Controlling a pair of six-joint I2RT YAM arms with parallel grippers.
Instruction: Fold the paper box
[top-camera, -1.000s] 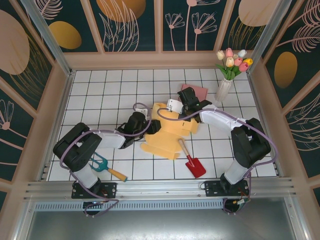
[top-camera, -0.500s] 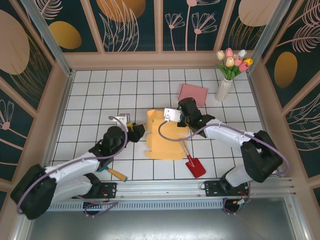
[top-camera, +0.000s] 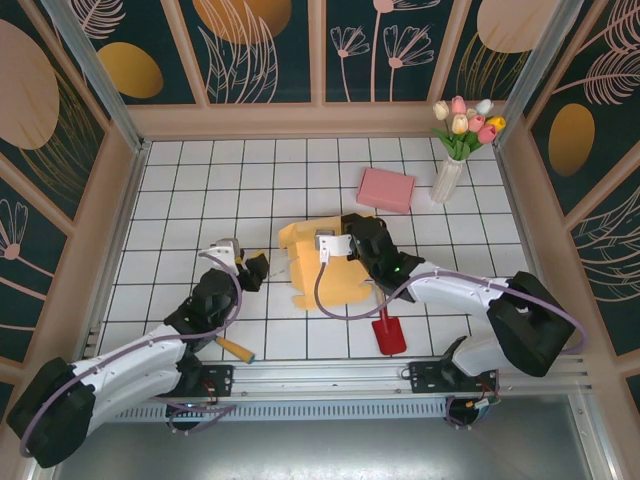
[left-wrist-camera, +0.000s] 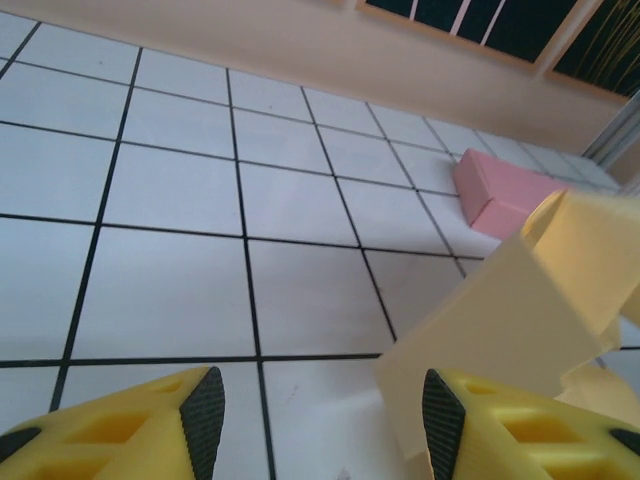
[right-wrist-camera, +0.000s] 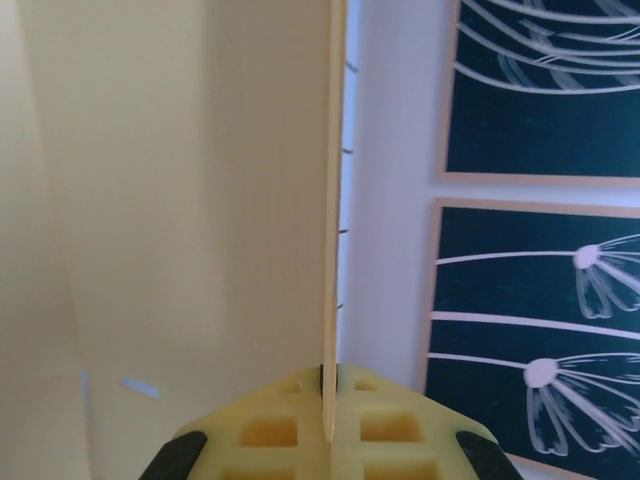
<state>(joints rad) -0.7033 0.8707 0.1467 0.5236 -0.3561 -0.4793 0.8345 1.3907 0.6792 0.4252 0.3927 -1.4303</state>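
Note:
The yellow paper box (top-camera: 325, 272) lies partly folded in the middle of the tiled floor, with one panel raised. My right gripper (top-camera: 351, 233) reaches it from the right and is shut on that panel. In the right wrist view the panel's thin edge (right-wrist-camera: 328, 250) runs straight into the closed fingers of my right gripper (right-wrist-camera: 328, 385). My left gripper (top-camera: 258, 269) sits just left of the box, apart from it and open. In the left wrist view the left gripper (left-wrist-camera: 322, 415) spans bare tile, and a corner of the paper box (left-wrist-camera: 510, 320) stands close by the right finger (left-wrist-camera: 441, 412).
A pink block (top-camera: 386, 189) lies behind the box, also seen as the pink block (left-wrist-camera: 498, 195). A vase of tulips (top-camera: 448, 178) stands at the back right. A red shovel (top-camera: 388, 331) lies near the box's front right. A blue and orange tool (top-camera: 236, 348) lies by the left arm.
My left gripper let go of the box, opened and drew back up and to the left. My right gripper rose a little, still shut on the box.

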